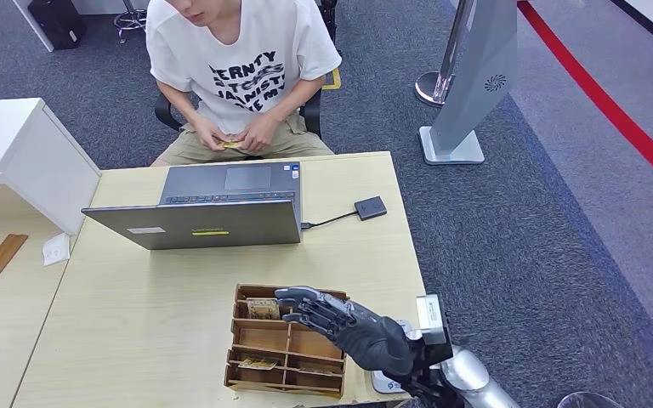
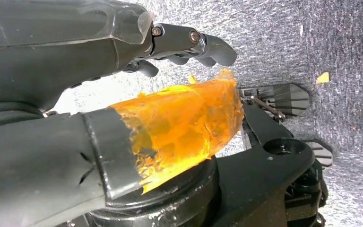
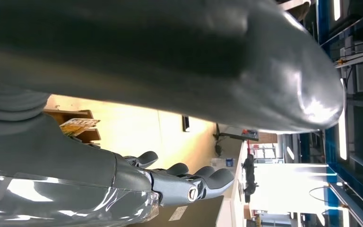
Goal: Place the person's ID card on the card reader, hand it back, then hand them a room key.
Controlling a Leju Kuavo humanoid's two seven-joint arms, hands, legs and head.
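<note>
Head view shows the ID card [image 1: 232, 144] held low between the two hands of the seated person [image 1: 242, 76], just beyond the far edge of the table [image 1: 136, 314], well apart from the robot. The card reader [image 1: 371, 207], a small dark square pad, lies flat on the table to the right of the laptop [image 1: 221, 208] and is joined to it by a thin cable [image 1: 330, 220]. Nothing rests on the reader.

Near the table's front edge sits a wooden compartment tray [image 1: 287, 350]. A patterned room key card [image 1: 263, 308] lies in its far left compartment, and another card [image 1: 258, 363] lies in a nearer left one. The right hand [image 1: 340, 327] hovers over the tray's far right part, palm down, fingers stretched out and slightly apart, gripping nothing; its fingertips are just beside the patterned card, and I cannot tell whether they touch it. In the right wrist view the fingers [image 3: 208, 178] are likewise extended and empty, with the tray [image 3: 82, 124] and its card close by.

In the left wrist view the left hand [image 2: 170, 80] hangs over grey carpet, its thumb wrapped in orange tape [image 2: 184, 123], fingers loosely apart and holding nothing.

To the left a white cabinet [image 1: 17, 157] meets the table, with a wooden strip [image 1: 4, 252] beside it.
</note>
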